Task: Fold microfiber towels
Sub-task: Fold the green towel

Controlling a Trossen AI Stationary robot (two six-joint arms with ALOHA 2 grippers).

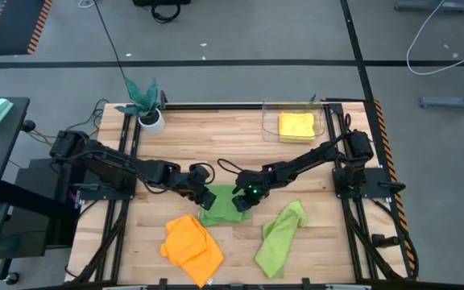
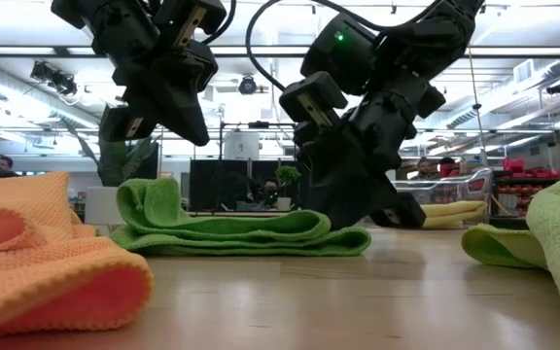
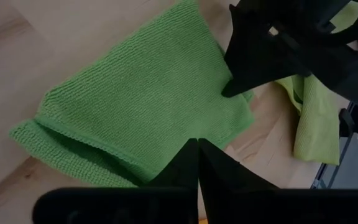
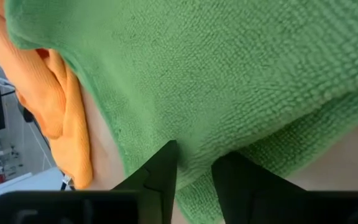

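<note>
The folded green towel [image 1: 224, 207] lies mid-table and serves as the landmark. The left gripper [image 1: 207, 196] hangs over its left edge, jaws closed and empty, clear of the cloth in the low view. The right gripper [image 1: 243, 200] presses down on its right end, jaws part open with the tips on the fabric; whether cloth is pinched between them I cannot tell. Just below-left of it the orange towel [image 1: 192, 246] lies crumpled, its near edge close to the fold. To the right a second green towel [image 1: 280, 238] lies loose, apart from it. Well beyond, a clear bin [image 1: 269, 121] holds the yellow towel [image 1: 296, 126]; the plant [image 1: 144, 101] stands far left. Bare wood stays open behind the folded towel.
</note>
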